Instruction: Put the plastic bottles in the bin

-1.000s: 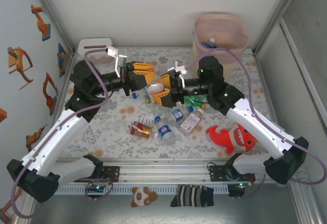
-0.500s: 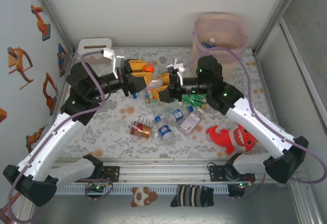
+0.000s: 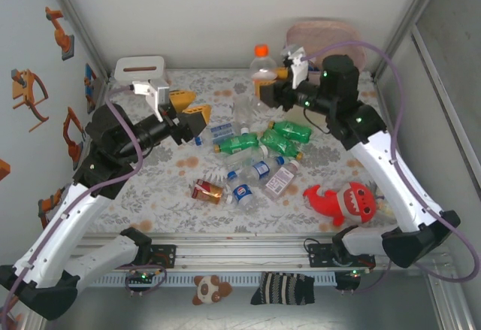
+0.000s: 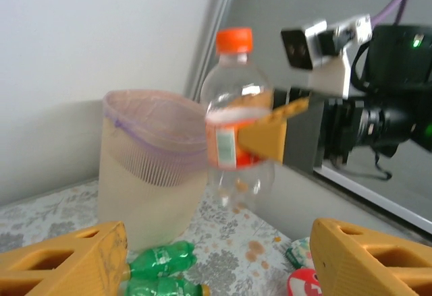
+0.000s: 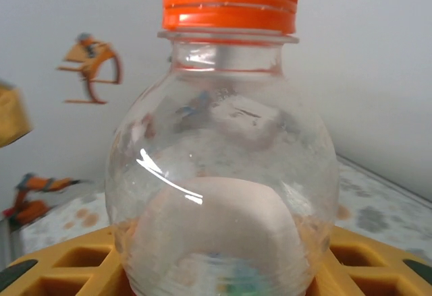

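Floral table [image 3: 173,172] | right gripper [image 3: 264,88] clamps orange-capped bottle [image 3: 260,65] upright near bin [image 3: 323,31] | left gripper [image 3: 194,112] spread, empty

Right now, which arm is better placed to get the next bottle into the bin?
The right. The right gripper is shut on the orange-capped bottle, held upright close beside the bin. The left gripper is open and empty, farther from the bin.

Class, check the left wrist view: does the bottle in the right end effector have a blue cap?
No, the held bottle wears an orange cap.
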